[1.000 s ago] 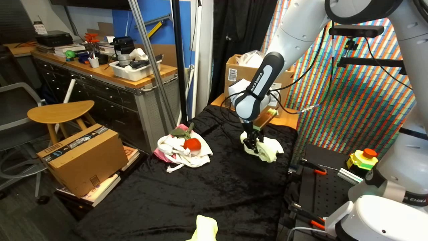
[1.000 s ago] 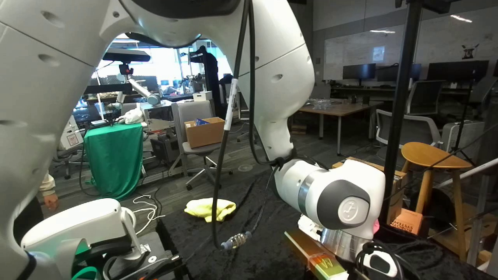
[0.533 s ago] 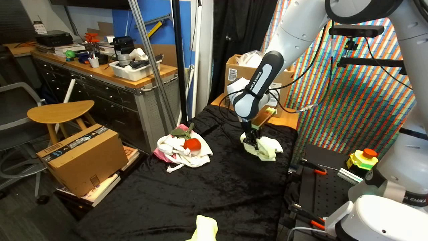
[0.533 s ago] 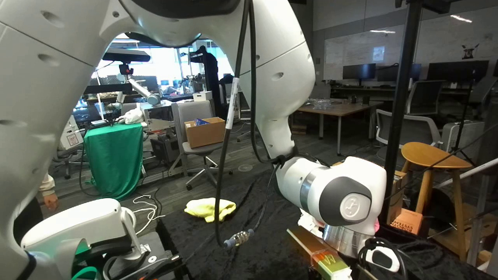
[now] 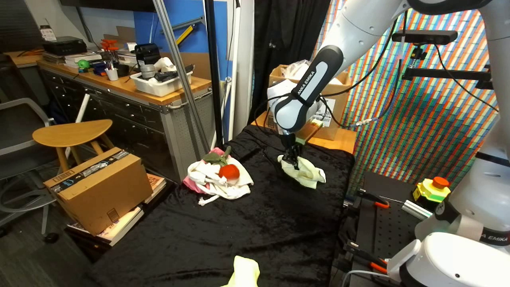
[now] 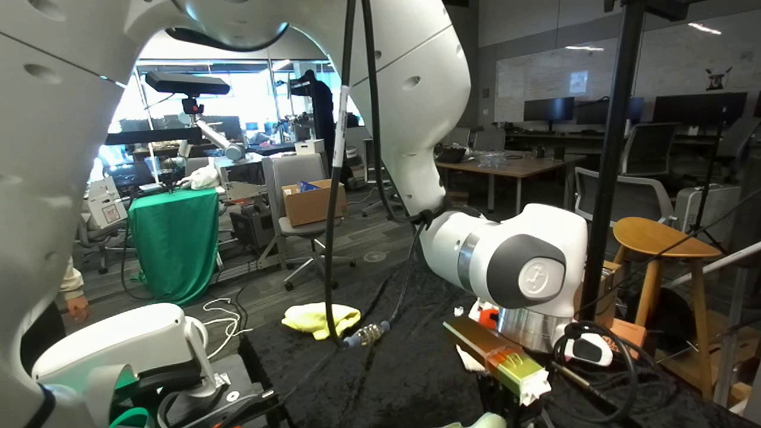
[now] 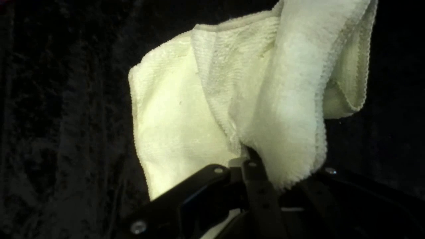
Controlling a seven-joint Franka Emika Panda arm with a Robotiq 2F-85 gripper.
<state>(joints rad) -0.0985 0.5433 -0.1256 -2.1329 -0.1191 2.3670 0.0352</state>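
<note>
In an exterior view my gripper point(image 5: 295, 162) is at the far part of the black-covered table, shut on a pale yellow-white cloth point(image 5: 310, 175). The wrist view shows the same cloth point(image 7: 179, 109) close up, bunched and folded where it meets the gripper point(image 7: 265, 157). One fold drapes over the fingers, so the fingertips are hidden. A corner of pale cloth point(image 6: 489, 421) also peeks in at the bottom of an exterior view, where the hand itself is mostly out of sight.
A white and pink cloth heap point(image 5: 239, 187) with a red round object point(image 5: 229, 172) and a green soft piece point(image 5: 217, 159) lies left of the gripper. Another yellow cloth point(image 6: 318, 320) rests near the table's edge. A cardboard box point(image 5: 279, 81) stands behind the arm.
My gripper has closed on the pale cloth. Hand and cloth have since shifted left and upward in an exterior view, and the arm has risen.
</note>
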